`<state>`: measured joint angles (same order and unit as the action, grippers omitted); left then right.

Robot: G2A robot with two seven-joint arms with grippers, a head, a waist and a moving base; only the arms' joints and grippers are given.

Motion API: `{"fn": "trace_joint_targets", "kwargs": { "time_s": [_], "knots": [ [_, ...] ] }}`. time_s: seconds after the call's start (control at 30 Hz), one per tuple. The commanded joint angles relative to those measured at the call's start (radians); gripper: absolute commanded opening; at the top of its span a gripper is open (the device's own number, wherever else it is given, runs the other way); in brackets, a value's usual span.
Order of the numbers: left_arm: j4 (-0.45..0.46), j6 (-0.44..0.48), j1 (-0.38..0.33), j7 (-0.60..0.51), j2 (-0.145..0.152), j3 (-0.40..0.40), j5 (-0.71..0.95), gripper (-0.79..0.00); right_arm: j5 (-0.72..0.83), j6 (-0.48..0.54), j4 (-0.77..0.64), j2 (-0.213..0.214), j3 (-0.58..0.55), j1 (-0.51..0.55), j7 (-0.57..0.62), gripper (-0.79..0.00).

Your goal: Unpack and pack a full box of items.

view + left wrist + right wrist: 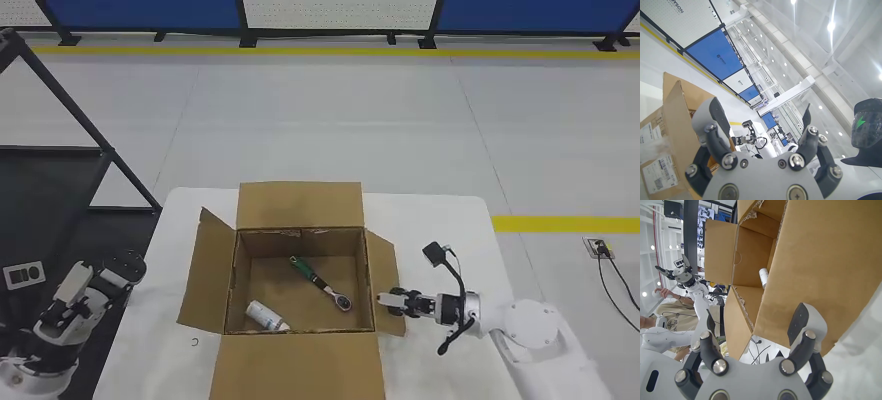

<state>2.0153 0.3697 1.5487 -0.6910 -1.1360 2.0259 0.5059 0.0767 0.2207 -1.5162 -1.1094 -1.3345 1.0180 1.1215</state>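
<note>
An open cardboard box [300, 205] stands mid-table with all its flaps spread out. Inside lie a green-handled ratchet wrench [321, 283] and a white bottle [266, 316], which also shows past the flap [763, 276]. My right gripper [385, 298] is open at the box's right flap [810, 256], with nothing between its fingers [802, 317]. My left gripper [105, 275] sits off the table's left edge, open and empty [761, 111], pointing upward beside the box's left flap [674, 113].
The white table [440, 220] has bare strips left and right of the box. A small dark ring [195, 342] lies near the front left. A black metal frame [60, 130] stands on the floor to the left.
</note>
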Motion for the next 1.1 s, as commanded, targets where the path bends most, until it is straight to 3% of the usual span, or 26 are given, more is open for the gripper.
{"fn": "trace_joint_targets", "kwargs": {
  "time_s": [0.0, 0.17, 0.27, 0.53, 0.77, 0.97, 1.07],
  "knots": [
    [-0.003, -0.001, 0.000, -0.002, 0.001, 0.001, 0.002, 0.000, 0.004, 0.009, -0.002, 0.001, 0.007, -0.001, 0.016, 0.000],
    [-0.007, 0.001, -0.001, -0.003, 0.002, 0.002, 0.006, 0.000, 0.009, 0.025, -0.023, 0.005, 0.023, 0.002, 0.047, 0.000],
    [-0.006, 0.006, 0.003, -0.006, 0.003, 0.004, 0.011, 0.000, 0.014, 0.017, -0.055, 0.007, 0.007, 0.009, -0.016, 0.000],
    [0.003, 0.038, 0.043, -0.012, 0.002, 0.031, 0.036, 0.000, -0.027, -0.089, -0.301, 0.007, 0.025, -0.026, -0.115, 0.000],
    [-0.002, 0.093, 0.108, -0.013, -0.004, 0.066, 0.072, 0.000, -0.128, -0.207, -0.322, -0.020, 0.217, -0.234, -0.093, 0.000],
    [-0.019, 0.133, 0.162, -0.035, -0.008, 0.115, 0.129, 0.000, -0.194, -0.325, -0.173, -0.072, 0.428, -0.469, -0.082, 0.000],
    [-0.025, 0.138, 0.172, -0.051, -0.009, 0.121, 0.147, 0.000, -0.192, -0.346, -0.131, -0.087, 0.465, -0.508, -0.107, 0.000]
  ]
}}
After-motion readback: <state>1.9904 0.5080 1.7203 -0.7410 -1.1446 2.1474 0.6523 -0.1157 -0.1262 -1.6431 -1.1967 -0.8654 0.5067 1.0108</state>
